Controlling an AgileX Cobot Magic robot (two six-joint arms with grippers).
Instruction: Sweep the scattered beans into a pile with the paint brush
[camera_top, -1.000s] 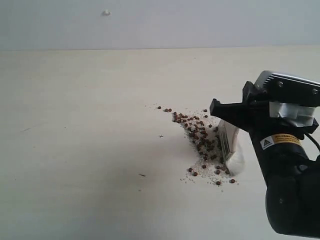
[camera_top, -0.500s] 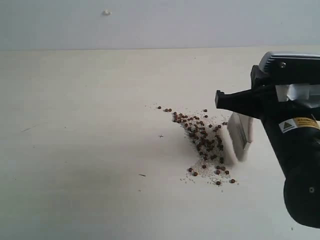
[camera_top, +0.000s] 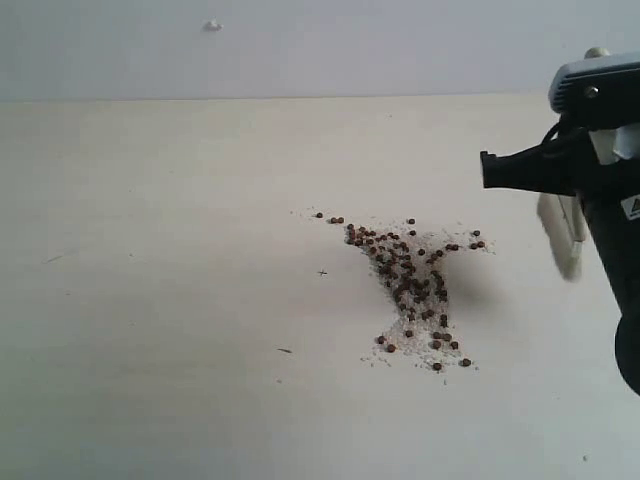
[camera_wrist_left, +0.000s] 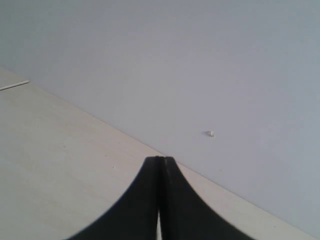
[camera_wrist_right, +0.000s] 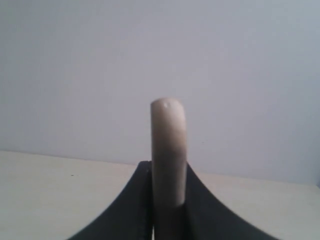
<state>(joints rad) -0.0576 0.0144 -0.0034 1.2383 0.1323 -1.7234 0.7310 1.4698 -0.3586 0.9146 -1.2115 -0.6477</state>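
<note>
Beans (camera_top: 412, 290) sit on table (camera_top: 150, 320), right of centre. They form a loose band running from near right to far left, with whitish crumbs mixed in and a short spur of a few beans at the far right. Right gripper (camera_top: 497, 170) is at the right edge, jaws clamped on brush (camera_top: 560, 235) handle. The brush head hangs below it, blurred, right of the beans and clear of them. Left gripper (camera_wrist_left: 160, 200) has its jaws pressed together, empty, over bare table. Wall (camera_top: 320, 50) is behind, with a white speck (camera_top: 212, 25) on it.
</note>
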